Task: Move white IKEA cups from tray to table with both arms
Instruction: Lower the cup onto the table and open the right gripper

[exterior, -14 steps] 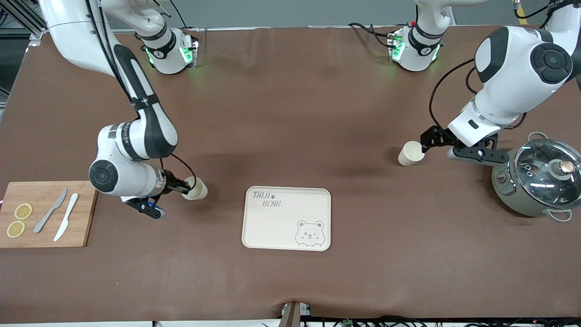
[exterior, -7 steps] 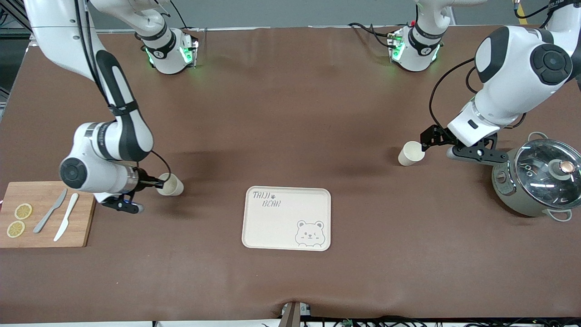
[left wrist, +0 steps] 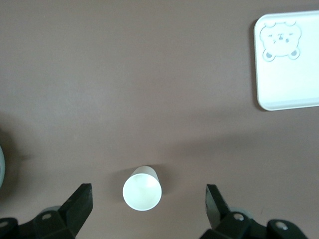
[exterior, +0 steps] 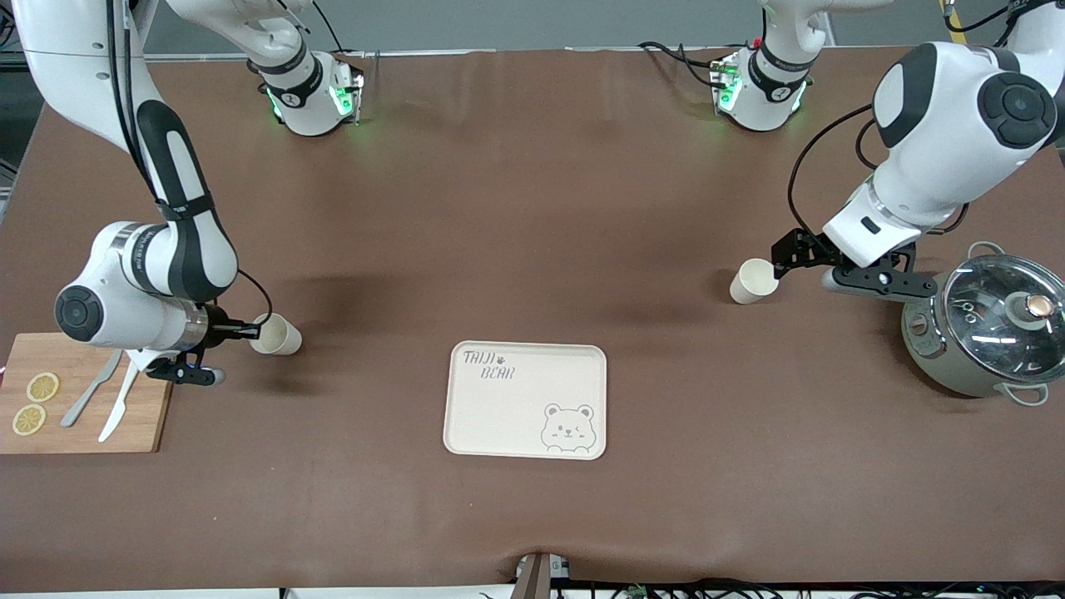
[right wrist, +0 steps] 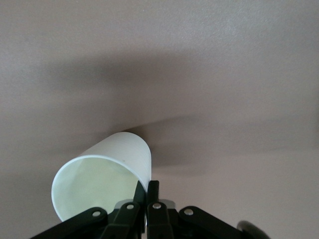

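One white cup [exterior: 275, 334] hangs tilted in my right gripper [exterior: 250, 332], over the table between the cutting board and the bear tray [exterior: 526, 399]. In the right wrist view the fingers [right wrist: 152, 191] are shut on the cup's [right wrist: 102, 174] rim, one inside and one outside. The other white cup [exterior: 754, 280] stands upright on the table toward the left arm's end. My left gripper [exterior: 786, 256] hovers high above it. In the left wrist view the gripper [left wrist: 149, 190] is wide open, apart from the cup [left wrist: 142, 188] below.
A wooden cutting board [exterior: 83, 420] with two lemon slices and two knives lies at the right arm's end. A grey pot with a glass lid [exterior: 994, 324] stands at the left arm's end, close to the left gripper. The tray also shows in the left wrist view [left wrist: 289, 74].
My right arm has carried its cup away from the tray toward the cutting board. The left arm and its cup have barely moved.
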### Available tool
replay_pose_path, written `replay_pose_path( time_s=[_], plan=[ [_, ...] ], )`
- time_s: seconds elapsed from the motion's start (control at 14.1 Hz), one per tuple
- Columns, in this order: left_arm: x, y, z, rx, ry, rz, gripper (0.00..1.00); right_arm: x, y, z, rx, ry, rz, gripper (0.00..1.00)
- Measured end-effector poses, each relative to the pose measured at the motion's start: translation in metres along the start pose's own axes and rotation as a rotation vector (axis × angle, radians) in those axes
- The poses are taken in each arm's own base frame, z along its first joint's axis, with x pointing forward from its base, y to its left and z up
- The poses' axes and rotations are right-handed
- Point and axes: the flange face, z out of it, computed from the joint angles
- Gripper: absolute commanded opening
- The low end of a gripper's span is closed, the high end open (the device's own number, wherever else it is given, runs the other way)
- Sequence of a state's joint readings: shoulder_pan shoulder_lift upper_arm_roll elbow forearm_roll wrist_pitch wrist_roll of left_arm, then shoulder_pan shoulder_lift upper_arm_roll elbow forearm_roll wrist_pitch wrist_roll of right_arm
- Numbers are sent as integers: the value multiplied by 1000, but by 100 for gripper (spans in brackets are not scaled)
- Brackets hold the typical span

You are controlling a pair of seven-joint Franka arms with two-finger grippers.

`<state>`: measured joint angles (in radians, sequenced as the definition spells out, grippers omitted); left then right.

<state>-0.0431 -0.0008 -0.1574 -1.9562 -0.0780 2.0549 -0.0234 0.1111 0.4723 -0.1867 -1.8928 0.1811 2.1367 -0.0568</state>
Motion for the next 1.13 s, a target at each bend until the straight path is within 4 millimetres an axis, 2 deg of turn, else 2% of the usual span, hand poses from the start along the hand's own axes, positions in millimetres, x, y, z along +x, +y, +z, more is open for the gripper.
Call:
replay_pose_path(
  time_s=[0.21, 0.42, 0.49, 0.57, 0.92, 1.13],
  plan=[
    [9, 4, -16, -4, 30, 6, 100, -2, 13, 3, -6, 8, -32, 0],
    [13, 5, -23, -6, 38, 7, 100, -2, 21, 3, -10, 7, -33, 0],
    [14, 5, -26, -6, 40, 5, 100, -2, 22, 3, -10, 8, -33, 28],
    [16, 6, -31, -7, 41, -9, 100, -3, 22, 3, -10, 8, -32, 99],
    [21, 6, -60, 53, 52, -12, 100, -7, 23, 4, -5, -36, -30, 100],
    [22, 8, -62, 61, 54, -5, 100, -9, 22, 2, 0, -60, -32, 100]
  ],
)
